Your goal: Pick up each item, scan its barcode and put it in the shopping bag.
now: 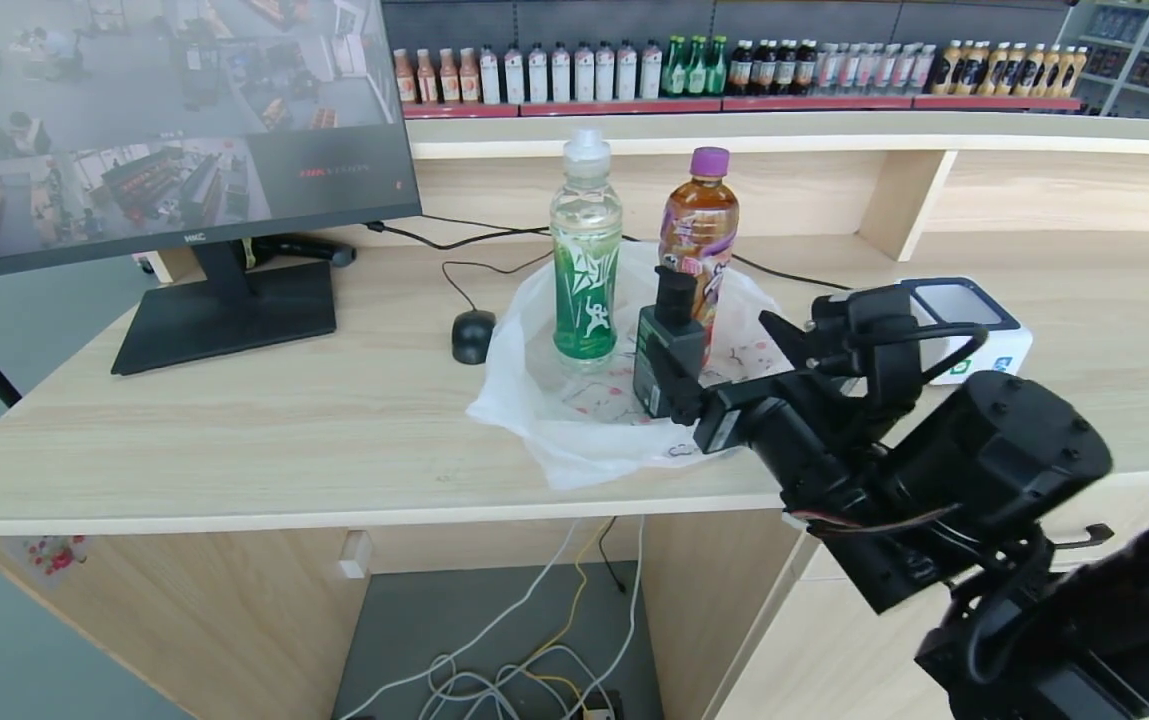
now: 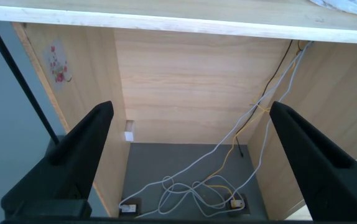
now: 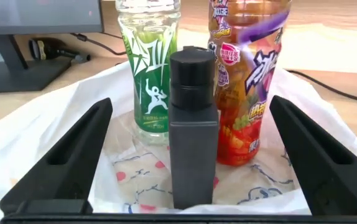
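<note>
Between the right fingers: the right gripper is spread wide and holds nothing. A dark bottle with a black cap stands upright in the gap, touching neither finger.
Under the counter edge: the left gripper is also wide apart and empty, facing the kneehole and its cables.
Task items: the dark bottle, a green-labelled bottle and a purple-capped tea bottle stand upright and close together on the white shopping bag. The bag lies spread out on the counter.
Hidden: the right wrist view cuts off the tops of both taller bottles. In the head view the dark bottle covers the tea bottle's lower part, and the right arm covers the bag's right side and part of a white scanner box. Whether any barcode faces a camera cannot be told.
Edges and room: the bag's front hem lies near the counter's front edge. Bare wood stretches left of the bag, in front of the mouse and the monitor.
Surface and room: the counter is pale wood grain with a raised back ledge. Behind it is a shelf of bottled drinks.
</note>
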You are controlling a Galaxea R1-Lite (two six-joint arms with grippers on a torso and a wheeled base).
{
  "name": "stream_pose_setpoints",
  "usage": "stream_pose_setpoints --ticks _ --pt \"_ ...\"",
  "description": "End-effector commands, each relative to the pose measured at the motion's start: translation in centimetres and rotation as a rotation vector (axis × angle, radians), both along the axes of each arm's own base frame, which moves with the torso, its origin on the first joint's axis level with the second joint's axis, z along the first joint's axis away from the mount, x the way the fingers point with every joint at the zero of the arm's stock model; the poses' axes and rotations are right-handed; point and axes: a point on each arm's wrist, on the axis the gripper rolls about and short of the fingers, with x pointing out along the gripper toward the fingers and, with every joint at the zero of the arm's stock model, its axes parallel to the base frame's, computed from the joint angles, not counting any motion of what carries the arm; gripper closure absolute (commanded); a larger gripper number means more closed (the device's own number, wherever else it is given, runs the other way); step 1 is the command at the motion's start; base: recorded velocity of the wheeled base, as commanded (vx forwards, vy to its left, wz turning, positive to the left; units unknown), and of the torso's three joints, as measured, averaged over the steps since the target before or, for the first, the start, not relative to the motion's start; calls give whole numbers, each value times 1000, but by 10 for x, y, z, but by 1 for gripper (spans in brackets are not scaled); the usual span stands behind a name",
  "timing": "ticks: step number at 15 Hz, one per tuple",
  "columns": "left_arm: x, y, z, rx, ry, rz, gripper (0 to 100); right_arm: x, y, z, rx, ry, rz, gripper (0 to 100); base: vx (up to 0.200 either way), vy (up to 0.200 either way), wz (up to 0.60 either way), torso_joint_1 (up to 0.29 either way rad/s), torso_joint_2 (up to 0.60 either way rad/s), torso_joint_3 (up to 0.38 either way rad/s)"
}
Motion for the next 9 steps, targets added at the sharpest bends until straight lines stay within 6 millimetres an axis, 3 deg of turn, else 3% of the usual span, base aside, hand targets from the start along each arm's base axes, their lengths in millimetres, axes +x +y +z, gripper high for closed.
stream_pose_setpoints --ticks 1,3,6,9 --pt "0 0 0 0 0 0 0 -44 -35 18 37 -11 15 0 0 0 0 0 0 0" --pt "0 0 0 0 0 0 0 -83 -71 19 65 2 21 0 0 0 0 0 0 0" --pt "0 0 0 0 0 0 0 -136 -116 -4 33 43 22 0 0 0 0 0 0 0" --pt "0 0 0 0 0 0 0 -152 -122 0 30 19 70 0 0 0 0 0 0 0"
